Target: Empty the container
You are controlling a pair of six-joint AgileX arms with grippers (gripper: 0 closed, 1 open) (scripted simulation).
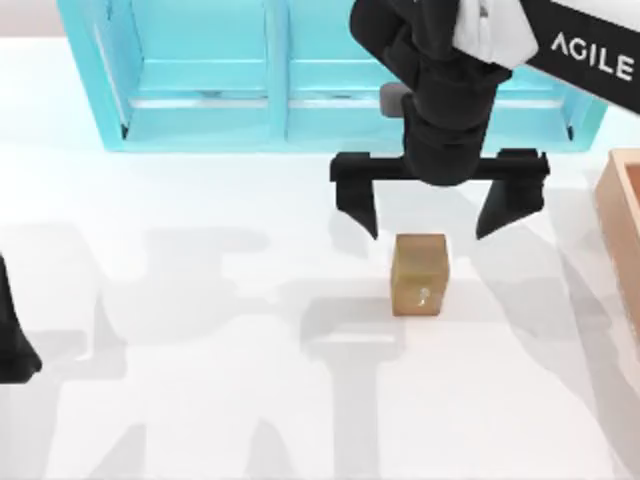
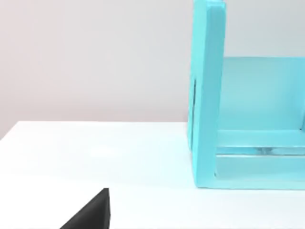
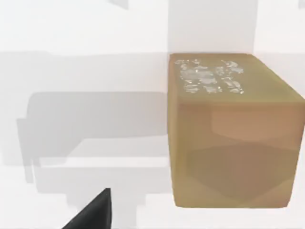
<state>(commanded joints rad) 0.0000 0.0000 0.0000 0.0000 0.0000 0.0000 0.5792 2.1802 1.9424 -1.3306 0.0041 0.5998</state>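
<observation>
text: "agile" | on: right arm (image 1: 590, 50), white letters, cut off at frame edge

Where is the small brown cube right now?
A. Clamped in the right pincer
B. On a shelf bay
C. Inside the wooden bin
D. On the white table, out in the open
D: in the top view the cube sits on the bare table, apart from the wooden bin at the right edge and the turquoise shelf; the right pincer is open above it, fingers not touching.
</observation>
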